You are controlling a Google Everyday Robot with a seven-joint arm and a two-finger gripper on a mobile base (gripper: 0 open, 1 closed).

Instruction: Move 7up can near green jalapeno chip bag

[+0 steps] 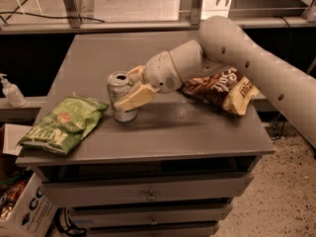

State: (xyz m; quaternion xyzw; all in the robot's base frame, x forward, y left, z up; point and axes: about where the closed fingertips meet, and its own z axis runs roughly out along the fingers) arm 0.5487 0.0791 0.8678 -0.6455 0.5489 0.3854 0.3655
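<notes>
The 7up can point(117, 87) stands upright on the grey table point(192, 127), just right of the green jalapeno chip bag point(64, 122), which lies flat at the table's front left corner. A small gap separates the can and the bag. My gripper point(126, 90) reaches in from the right, with one cream finger across the can's front and the other behind it. The fingers are around the can, not closed on it.
A larger brown-and-cream snack bag point(222, 88) lies at the right of the table, under my arm. A white pump bottle point(11, 90) stands on a ledge to the left. A cardboard box point(24, 209) sits on the floor at the lower left. Drawers are below the tabletop.
</notes>
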